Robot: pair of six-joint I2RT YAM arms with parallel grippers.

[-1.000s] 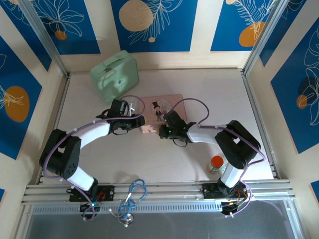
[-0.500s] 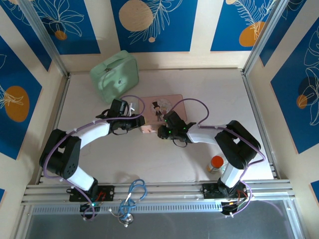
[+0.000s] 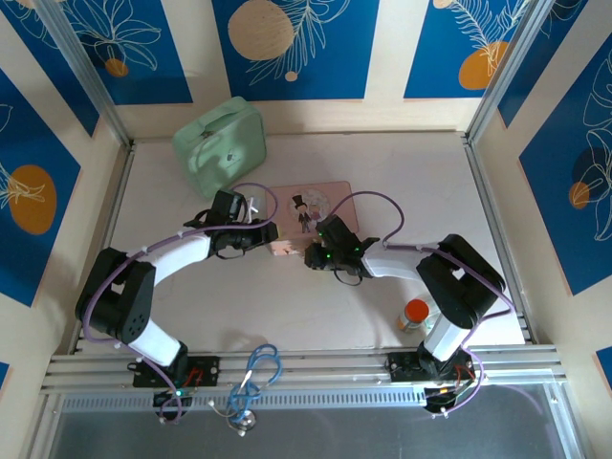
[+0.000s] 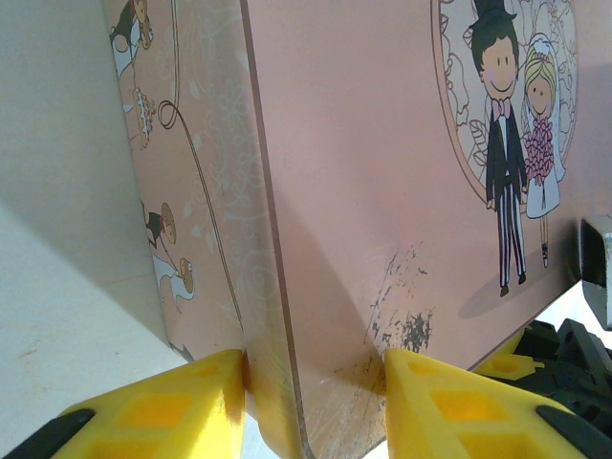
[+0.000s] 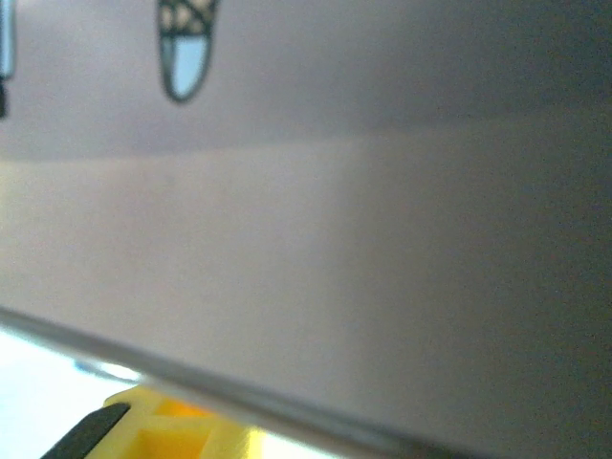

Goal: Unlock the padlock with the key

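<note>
Barely anything changes. The left hand (image 4: 311, 382) stays clenched on the pink tin (image 4: 382, 191) at its near corner, and the right hand (image 3: 316, 256) backs off a hair from the tin's front edge (released or clenched, I can't tell). The padlock is too tiny to place; I'd guess it's between the hands, and the unlocking looks unfinished.

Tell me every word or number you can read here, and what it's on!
No words or numbers can be read.
The tin: only cartoon pictures, a bride and groom, no words.
The bottle: too small to read.
The green case: no writing that can be made out.
</note>
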